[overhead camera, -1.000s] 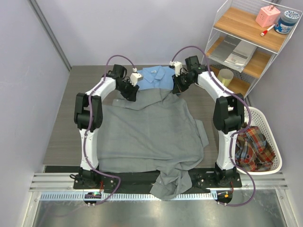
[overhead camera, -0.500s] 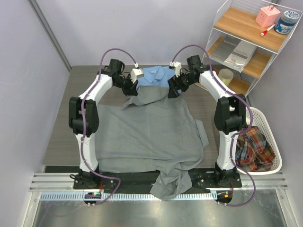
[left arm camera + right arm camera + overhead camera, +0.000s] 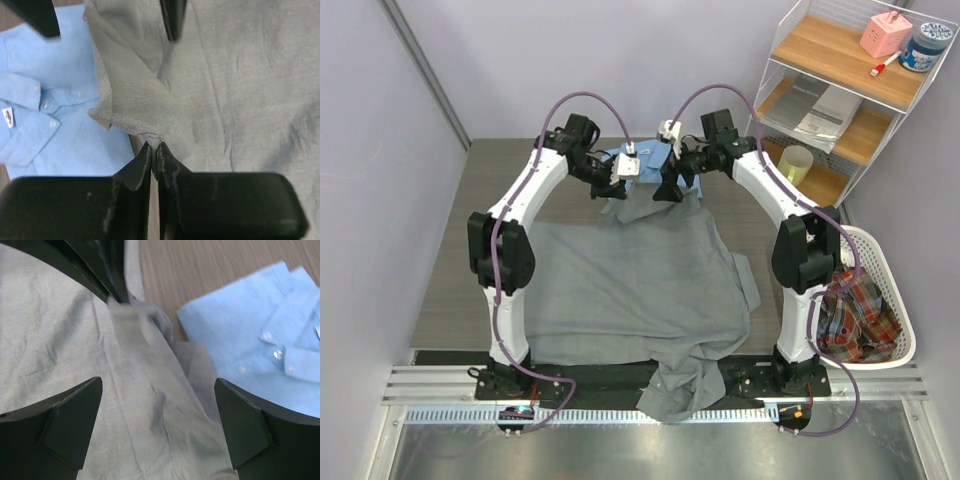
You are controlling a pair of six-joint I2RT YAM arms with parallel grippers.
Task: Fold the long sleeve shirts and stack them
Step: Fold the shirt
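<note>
Since a moment ago, when the arms stood apart along the far edge of the wood-grain table (image 3: pixel 445 270), both have swung inward and nearly meet. The left hand (image 3: pixel 154 147) is clenched on a pinch of the plain grey collared shirt (image 3: pixel 630 280), lifting its far edge into a peak just beside the folded light blue button-front shirt (image 3: pixel 45 100). The right hand (image 3: pixel 156 385) is released, fingers spread around that raised cloth. Most of the grey shirt lies flat mid-table, so its fold seems barely begun, likely with a regrasp needed.
</note>
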